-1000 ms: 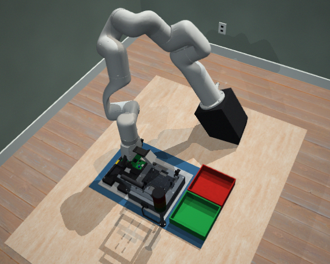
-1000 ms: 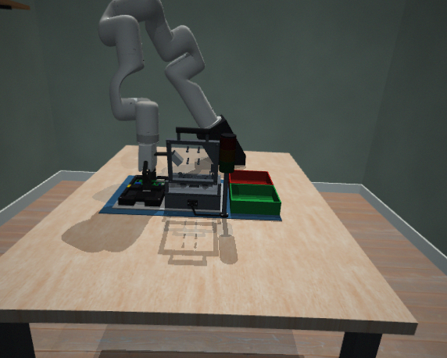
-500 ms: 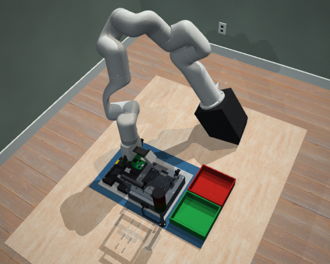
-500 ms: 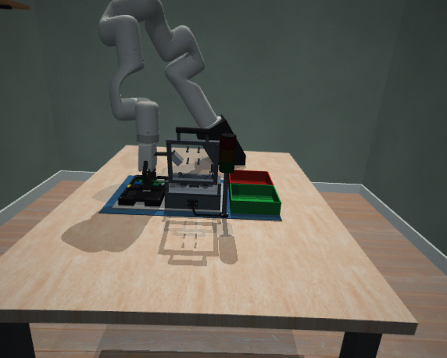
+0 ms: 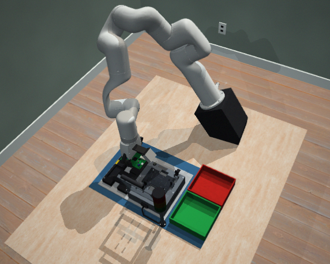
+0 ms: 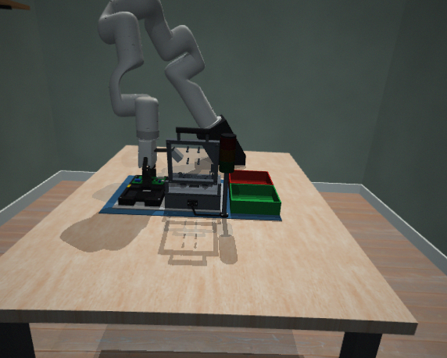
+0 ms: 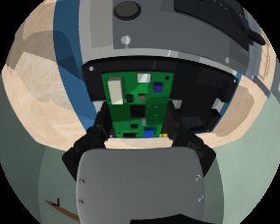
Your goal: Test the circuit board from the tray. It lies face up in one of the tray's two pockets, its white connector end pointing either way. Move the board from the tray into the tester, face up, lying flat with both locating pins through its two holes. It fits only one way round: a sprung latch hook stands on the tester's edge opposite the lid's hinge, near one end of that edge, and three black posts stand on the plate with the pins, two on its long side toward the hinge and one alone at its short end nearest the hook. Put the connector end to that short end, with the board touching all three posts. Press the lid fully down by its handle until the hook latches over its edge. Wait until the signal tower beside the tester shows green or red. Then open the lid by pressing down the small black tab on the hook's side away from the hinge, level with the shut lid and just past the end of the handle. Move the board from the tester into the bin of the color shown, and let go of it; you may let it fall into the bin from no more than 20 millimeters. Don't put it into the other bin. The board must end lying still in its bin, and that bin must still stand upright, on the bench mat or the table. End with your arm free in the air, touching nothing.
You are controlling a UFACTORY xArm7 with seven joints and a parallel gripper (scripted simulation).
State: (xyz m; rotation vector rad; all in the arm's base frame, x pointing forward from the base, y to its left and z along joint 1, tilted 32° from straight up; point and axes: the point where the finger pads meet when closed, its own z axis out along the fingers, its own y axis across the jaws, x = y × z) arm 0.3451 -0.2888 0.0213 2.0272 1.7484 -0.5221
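The green circuit board [image 7: 138,106] is held face up just above the far pocket of the black tray [image 5: 116,176]. It also shows in the top view [image 5: 138,163]. My gripper [image 7: 138,108] is straight above it, pointing down, with one finger on each long side of the board, and is shut on it. In the exterior view the gripper [image 6: 148,177] stands low over the tray [image 6: 139,195]. The tester [image 5: 160,181] is right of the tray with its clear lid [image 6: 191,162] upright and open. The signal tower [image 6: 227,152] is dark.
The red bin [image 5: 212,184] and the green bin [image 5: 195,214] stand side by side right of the tester, on the blue bench mat [image 5: 98,184]. The arm's black base [image 5: 222,116] is behind them. The tray's near pocket [image 5: 111,176] holds no board.
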